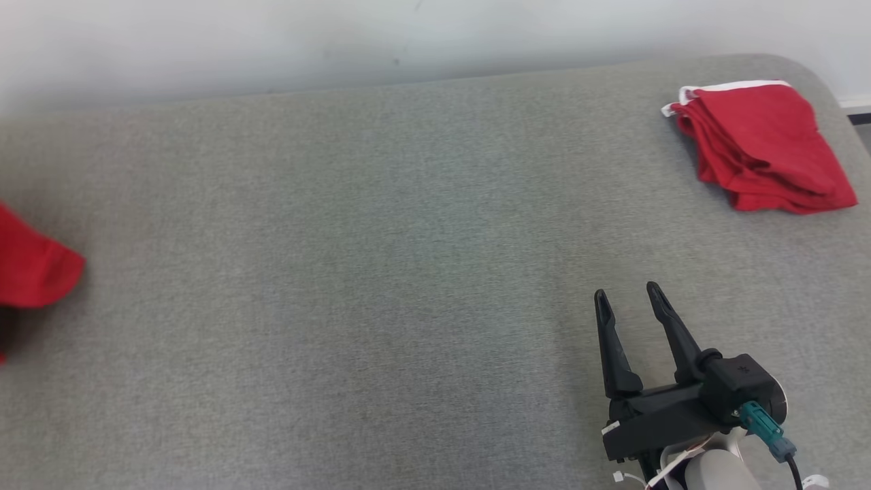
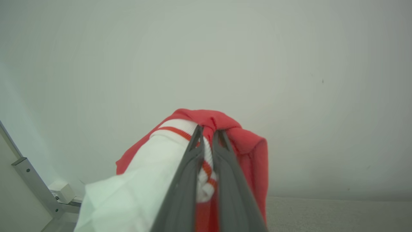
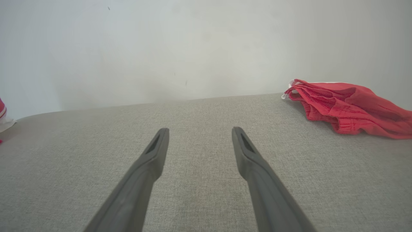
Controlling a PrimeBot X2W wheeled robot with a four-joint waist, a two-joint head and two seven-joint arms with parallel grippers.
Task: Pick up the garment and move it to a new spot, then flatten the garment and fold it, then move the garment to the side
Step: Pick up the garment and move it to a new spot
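A red garment with a white, red-striped trim [image 2: 248, 145] hangs bunched from my left gripper [image 2: 207, 130], whose fingers are shut on the fabric at the trim, with the pale wall behind it. In the head view a red part of this garment [image 1: 30, 269] pokes in at the left edge, above the grey cushioned surface [image 1: 381, 238]. A sliver of the garment [image 3: 2, 116] also shows at the right wrist view's left edge. My right gripper [image 1: 627, 292] [image 3: 200, 130] is open at the lower right, just above the surface, with nothing between its fingers.
A second red garment [image 1: 762, 146] [image 3: 347, 106] with a white edge lies folded at the far right corner of the surface. A pale wall runs along the far edge. A metal rail and a small white box [image 2: 61, 191] show at the left wrist view's lower left.
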